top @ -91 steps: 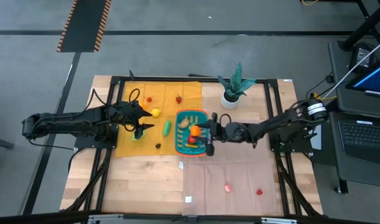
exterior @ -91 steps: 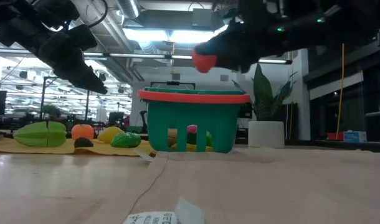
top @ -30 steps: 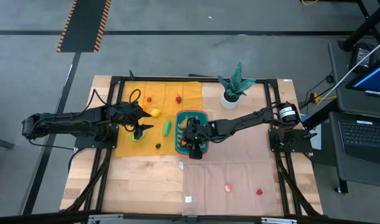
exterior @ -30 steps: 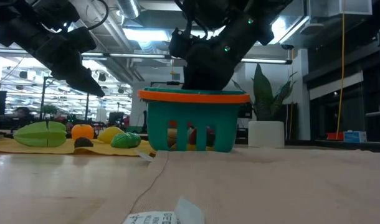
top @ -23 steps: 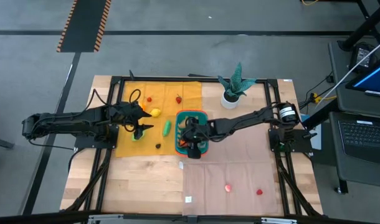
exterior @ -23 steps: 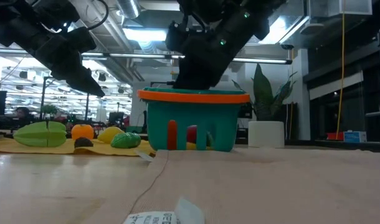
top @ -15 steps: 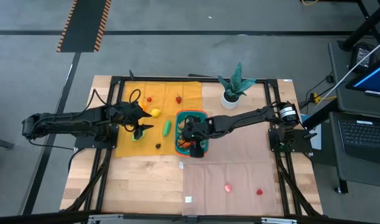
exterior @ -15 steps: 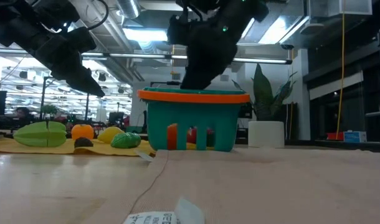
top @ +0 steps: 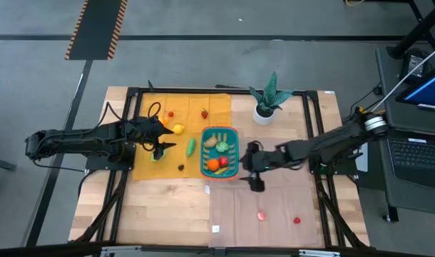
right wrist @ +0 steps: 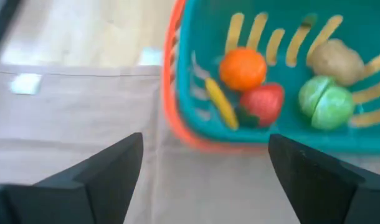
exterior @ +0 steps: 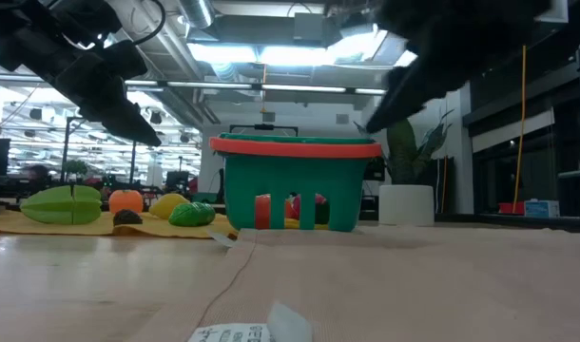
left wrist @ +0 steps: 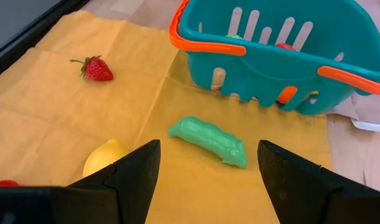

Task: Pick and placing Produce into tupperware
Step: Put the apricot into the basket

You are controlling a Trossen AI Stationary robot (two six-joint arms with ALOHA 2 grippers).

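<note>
On the bench [top: 167,214], the right gripper [top: 250,171] has left the basket [top: 235,133], its fingers released and empty. The orange [right wrist: 242,68] now lies inside. The left gripper [top: 160,135] waits open over the pepper [left wrist: 209,140].

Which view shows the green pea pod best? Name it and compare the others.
The left wrist view: the pea pod lies whole and close on the yellow cloth beside the basket. The high view shows it as a small green sliver. The low view doesn't show it clearly; the right wrist view misses it.

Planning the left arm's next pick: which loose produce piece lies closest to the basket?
The green pod-shaped vegetable, lying on the yellow cloth just beside the basket; the lemon and strawberry lie farther off.
</note>
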